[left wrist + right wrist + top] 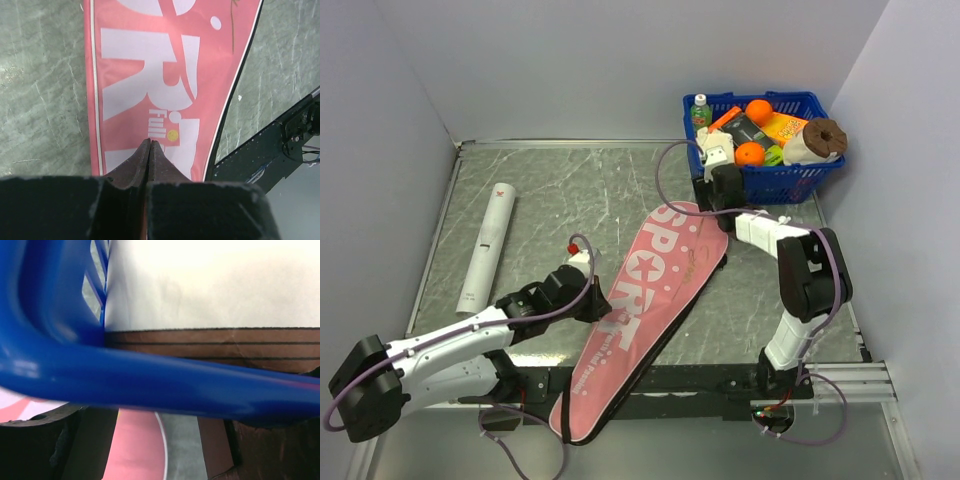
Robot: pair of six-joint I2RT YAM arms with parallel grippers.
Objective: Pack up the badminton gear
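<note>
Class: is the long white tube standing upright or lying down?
Lying down: the white tube rests lengthwise on the table, its full side showing from above.

- The white-and-black left arm lies low, stretched forward and rightward from its base.
- The black two-finger left gripper points downward, fingers pressed together.
- The right arm stands bent at the elbow, forearm reaching forward-left.
- The right gripper holds its fingers apart.

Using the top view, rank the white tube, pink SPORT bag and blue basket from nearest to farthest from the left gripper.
1. pink SPORT bag, right at the left gripper, centre.
2. white tube, off to its left.
3. blue basket, far right corner.
</note>
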